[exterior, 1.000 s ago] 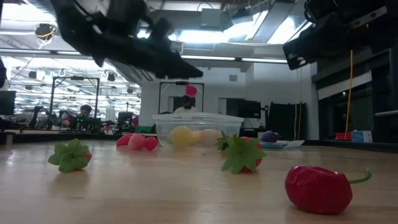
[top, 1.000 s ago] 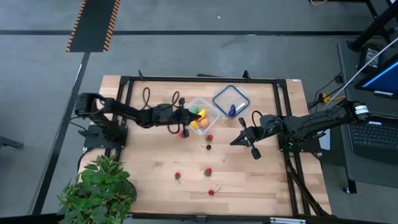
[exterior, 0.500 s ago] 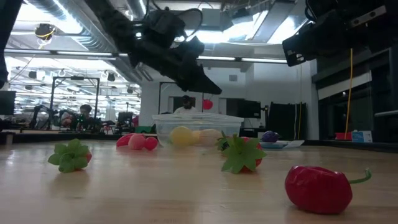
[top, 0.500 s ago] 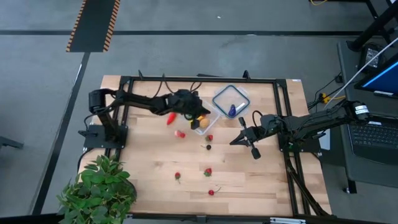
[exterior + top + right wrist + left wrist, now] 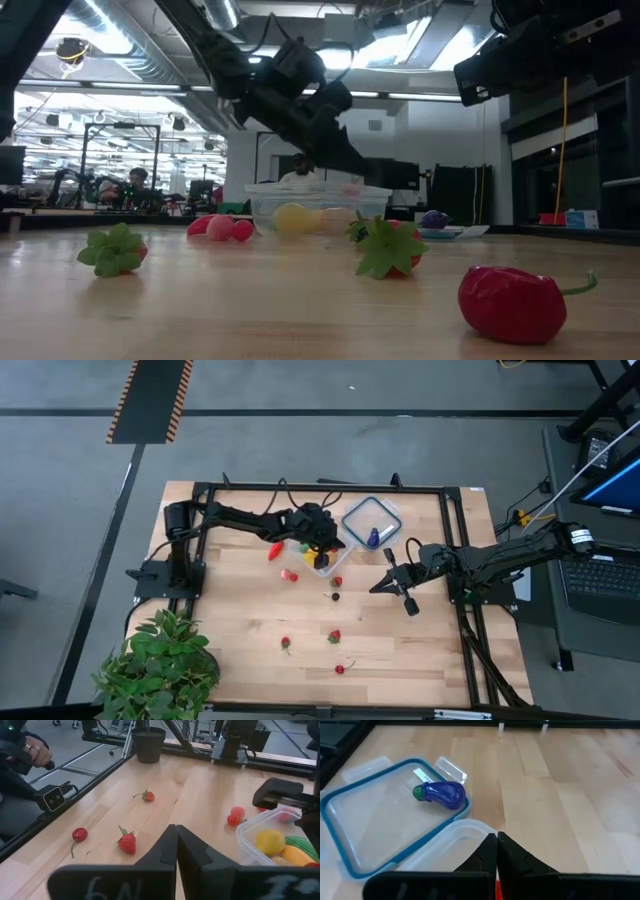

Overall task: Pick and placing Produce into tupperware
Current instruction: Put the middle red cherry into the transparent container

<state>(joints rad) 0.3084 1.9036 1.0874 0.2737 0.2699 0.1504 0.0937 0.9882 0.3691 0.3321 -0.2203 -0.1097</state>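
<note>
- The plant [image 5: 160, 665] at the table's [image 5: 230, 620] near left corner is no part of the job.
- The left gripper [image 5: 322, 548] hangs over the clear tub [image 5: 462, 826], fingers clenched. A sliver of red [image 5: 496, 887] shows between them, so it seems to grasp a small red piece.
- To do this step well, centre the fingertips inside the tub's rim, lower a little, then open. From higher up, the piece could bounce off the yellow fruit [image 5: 270, 841] already inside.
- Keep clear of the lid [image 5: 362, 515] just beside the tub, where a purple eggplant [image 5: 372, 538] lies.
- Red pieces [image 5: 290, 574] and strawberries [image 5: 334, 636] wait loose on the wood.
- The right gripper [image 5: 388, 584] waits, closed on nothing, right of the tub.
</note>
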